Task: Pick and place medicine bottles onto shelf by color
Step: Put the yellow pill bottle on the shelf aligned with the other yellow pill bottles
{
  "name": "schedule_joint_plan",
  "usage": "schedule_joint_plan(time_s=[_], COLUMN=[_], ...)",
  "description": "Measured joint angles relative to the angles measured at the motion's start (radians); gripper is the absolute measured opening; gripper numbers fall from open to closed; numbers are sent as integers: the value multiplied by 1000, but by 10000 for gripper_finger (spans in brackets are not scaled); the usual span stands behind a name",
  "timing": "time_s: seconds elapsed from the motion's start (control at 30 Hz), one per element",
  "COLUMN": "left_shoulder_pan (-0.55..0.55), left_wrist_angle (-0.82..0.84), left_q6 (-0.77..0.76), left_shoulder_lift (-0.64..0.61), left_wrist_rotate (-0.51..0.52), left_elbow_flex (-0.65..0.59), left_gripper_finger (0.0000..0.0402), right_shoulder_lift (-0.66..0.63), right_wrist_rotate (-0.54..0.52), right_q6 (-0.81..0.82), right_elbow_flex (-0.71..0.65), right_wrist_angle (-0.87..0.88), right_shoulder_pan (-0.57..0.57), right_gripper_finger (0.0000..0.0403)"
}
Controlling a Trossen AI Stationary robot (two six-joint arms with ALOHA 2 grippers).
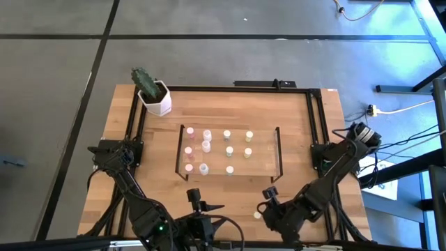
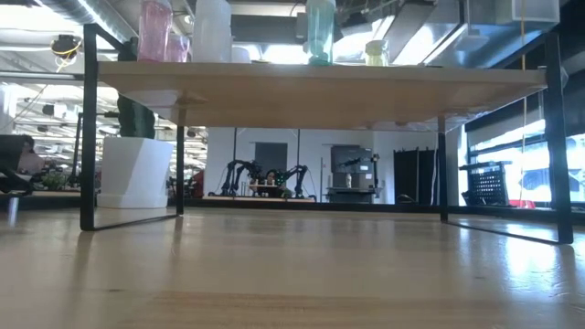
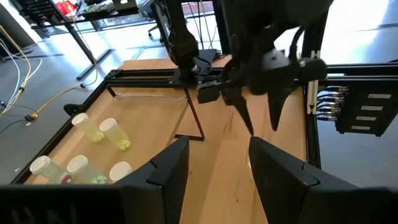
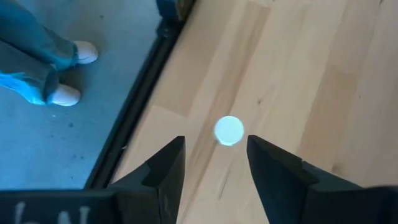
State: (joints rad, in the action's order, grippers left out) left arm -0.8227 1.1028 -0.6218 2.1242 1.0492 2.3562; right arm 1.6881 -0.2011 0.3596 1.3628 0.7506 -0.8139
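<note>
Near edge of table: one last bottle [image 1: 257,215] stands alone on the tabletop [image 1: 327,125], its pale cap just ahead of the right gripper [image 4: 214,163].
Shelf [image 1: 265,166]: far of the grippers at table centre, carrying the other medicine bottles [image 1: 206,146] in rows, pink left, paler ones right.
Right gripper: fingers spread, empty, poised above the lone bottle.
Left gripper [image 3: 217,168]: fingers apart, holding nothing, waiting at the near edge left of the right one.
Doing it well: centre the cap between the fingers, descend straight, close gently on the body.
Hard to tell: the lone bottle's colour; only its cap shows.
Beyond the table: a person's legs [image 4: 37,56].
</note>
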Motion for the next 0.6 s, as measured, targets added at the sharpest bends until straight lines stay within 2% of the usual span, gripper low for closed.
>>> schedule_joint_plan(time_s=[0.13, 0.4, 0.6], left_shoulder_pan=[0, 0, 0], left_wrist_angle=[0, 0, 5], left_q6=[0, 0, 0], left_shoulder_lift=[0, 0, 0], left_wrist_rotate=[0, 0, 0], left_elbow_flex=[0, 0, 0], left_gripper_finger=[161, 161, 160], right_shoulder_lift=[5, 6, 24], right_wrist_rotate=[26, 62, 71], right_q6=[31, -14, -99], right_elbow_flex=[0, 0, 1], right_wrist_angle=[0, 0, -1], right_shoulder_pan=[26, 53, 53], right_gripper_finger=[174, 176, 207])
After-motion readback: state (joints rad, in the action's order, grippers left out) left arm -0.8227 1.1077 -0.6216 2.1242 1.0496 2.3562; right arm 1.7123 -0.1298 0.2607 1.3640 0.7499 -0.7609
